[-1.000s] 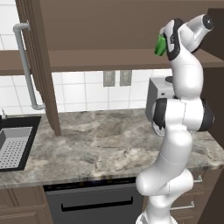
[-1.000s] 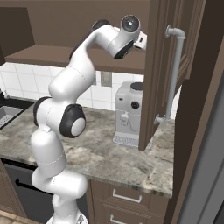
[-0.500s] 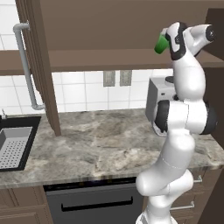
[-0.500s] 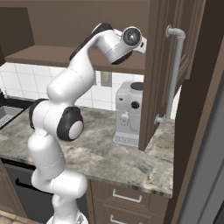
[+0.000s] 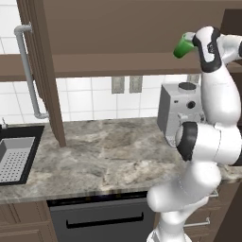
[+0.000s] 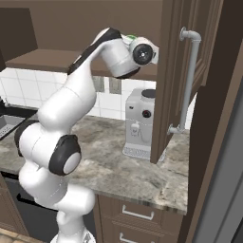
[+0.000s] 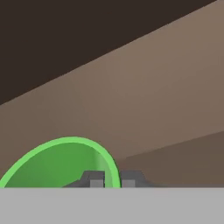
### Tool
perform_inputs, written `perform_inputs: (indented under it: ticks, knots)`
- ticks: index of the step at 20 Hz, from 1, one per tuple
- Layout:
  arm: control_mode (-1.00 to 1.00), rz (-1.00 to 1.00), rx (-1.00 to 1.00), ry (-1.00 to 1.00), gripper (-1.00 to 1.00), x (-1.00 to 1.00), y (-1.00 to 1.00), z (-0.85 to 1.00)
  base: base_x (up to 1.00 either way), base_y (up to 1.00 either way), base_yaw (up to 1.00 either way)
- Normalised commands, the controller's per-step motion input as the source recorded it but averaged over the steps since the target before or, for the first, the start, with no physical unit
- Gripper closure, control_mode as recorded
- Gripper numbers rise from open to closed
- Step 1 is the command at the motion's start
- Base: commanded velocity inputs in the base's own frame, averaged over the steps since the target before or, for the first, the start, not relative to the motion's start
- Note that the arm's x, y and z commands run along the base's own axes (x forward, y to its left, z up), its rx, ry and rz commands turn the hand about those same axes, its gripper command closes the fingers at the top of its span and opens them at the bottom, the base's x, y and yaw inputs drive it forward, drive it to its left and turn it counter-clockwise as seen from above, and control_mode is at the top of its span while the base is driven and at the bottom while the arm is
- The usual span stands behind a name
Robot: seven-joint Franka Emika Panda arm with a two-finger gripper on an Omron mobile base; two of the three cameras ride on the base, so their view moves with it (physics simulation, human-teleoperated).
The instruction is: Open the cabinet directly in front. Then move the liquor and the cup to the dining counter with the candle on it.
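Item, cup (image 5: pixel 181 47): green, tilted, sitting at the upper right of the left base view against the open cabinet (image 5: pixel 118 28), with the gripper (image 7: pixel 112 178) clenching its rim, one finger (image 7: pixel 93 179) inside the wall and the other outside at the bottom of the hand view. Item, cabinet doors: both standing open, the left door (image 5: pixel 43 71) hanging at the upper left of the left base view and the right door (image 6: pixel 174 80) filling the upper right of the right base view, each showing its silver bar handle. Item, counter (image 5: pixel 104 156): marbled, running across the middle of the left base view, carrying a grey coffee machine (image 5: pixel 176 111) at right and a black sink (image 5: pixel 14 158) at the left edge.
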Motion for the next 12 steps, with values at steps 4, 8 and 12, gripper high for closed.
perform_inputs:
  ticks: [4,8,12]
  knots:
    - [-1.00,0.09,0.00,-0.14,1.00,-1.00,0.03,0.04,0.00,0.00,0.00]
    - [-1.00,0.15,0.00,-0.03,1.00,-1.00,0.25,0.00,0.00,0.00,0.00]
    - [-1.00,0.19,-0.01,0.00,1.00,-1.00,0.34,0.00,0.00,0.00,0.00]
